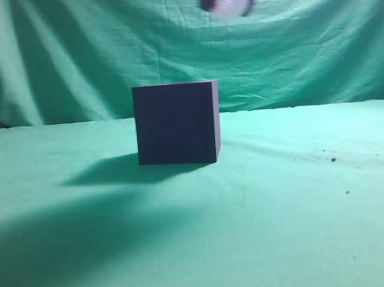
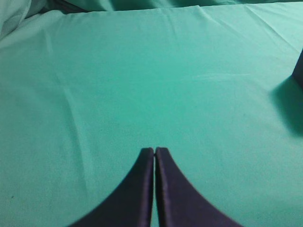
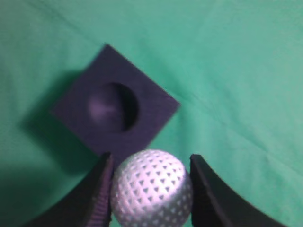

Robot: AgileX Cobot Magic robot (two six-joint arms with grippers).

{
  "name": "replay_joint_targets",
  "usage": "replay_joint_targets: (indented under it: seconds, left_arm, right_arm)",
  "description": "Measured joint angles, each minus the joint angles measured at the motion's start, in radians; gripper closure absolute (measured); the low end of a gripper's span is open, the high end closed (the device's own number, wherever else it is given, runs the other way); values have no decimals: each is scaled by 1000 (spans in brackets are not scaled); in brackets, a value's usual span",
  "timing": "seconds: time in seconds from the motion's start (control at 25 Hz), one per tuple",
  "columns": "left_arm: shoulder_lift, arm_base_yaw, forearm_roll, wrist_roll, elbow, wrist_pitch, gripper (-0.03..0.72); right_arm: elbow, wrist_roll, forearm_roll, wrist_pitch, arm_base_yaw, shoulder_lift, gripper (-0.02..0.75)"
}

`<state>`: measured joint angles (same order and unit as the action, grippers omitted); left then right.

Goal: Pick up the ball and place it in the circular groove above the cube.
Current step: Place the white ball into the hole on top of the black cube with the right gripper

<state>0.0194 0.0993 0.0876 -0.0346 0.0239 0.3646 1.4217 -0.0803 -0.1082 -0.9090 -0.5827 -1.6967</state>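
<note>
Above cube [image 3: 113, 113], R pincer [image 3: 151, 189] gripping ball [image 3: 152, 188]

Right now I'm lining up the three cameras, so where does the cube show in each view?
Exterior view: the cube stands mid-frame on the green cloth.
Left wrist view: only a dark sliver of the cube at the right edge.
Right wrist view: upper left of centre, the cube seen from above, groove empty.
Shared landmark: the green cloth.

White dimpled ball [image 3: 151, 188], navy cube [image 1: 176, 123]
</note>
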Motion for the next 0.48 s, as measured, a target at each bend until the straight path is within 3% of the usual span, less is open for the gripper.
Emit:
replay_joint_targets:
  seconds: [0.2, 0.48]
  left_arm:
    - [0, 0, 0, 0, 0, 0, 688]
    - [0, 0, 0, 0, 0, 0, 688]
  right_arm:
    - [3, -21, 5, 102, -113, -54, 426]
    - [3, -38, 108, 185, -125, -155, 426]
